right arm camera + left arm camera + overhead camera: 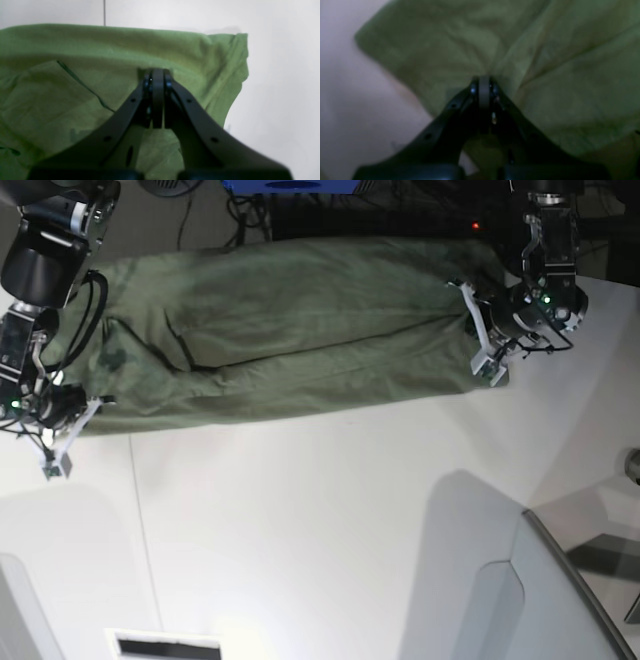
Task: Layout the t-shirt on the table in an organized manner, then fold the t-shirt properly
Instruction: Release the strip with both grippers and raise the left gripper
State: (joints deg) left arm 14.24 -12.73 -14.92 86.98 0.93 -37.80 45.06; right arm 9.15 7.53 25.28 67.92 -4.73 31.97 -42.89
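Note:
The olive-green t-shirt [300, 330] lies stretched sideways across the far part of the white table [330, 510], wrinkled and partly doubled over along its near edge. My left gripper [480, 330], on the base view's right, is shut on one end of the t-shirt; in its wrist view the closed jaws [483, 81] pinch the green cloth [545, 62]. My right gripper [85, 412], on the base view's left, is shut on the other end. Its closed jaws [157, 73] bite the fabric [62, 87] near a corner, with bare table [275, 75] beyond.
Dark cables and a blue object [290, 186] sit past the table's far edge, close behind the shirt. A pale grey raised panel [560, 600] stands at the near right. A thin seam line [140, 520] runs down the tabletop on the left.

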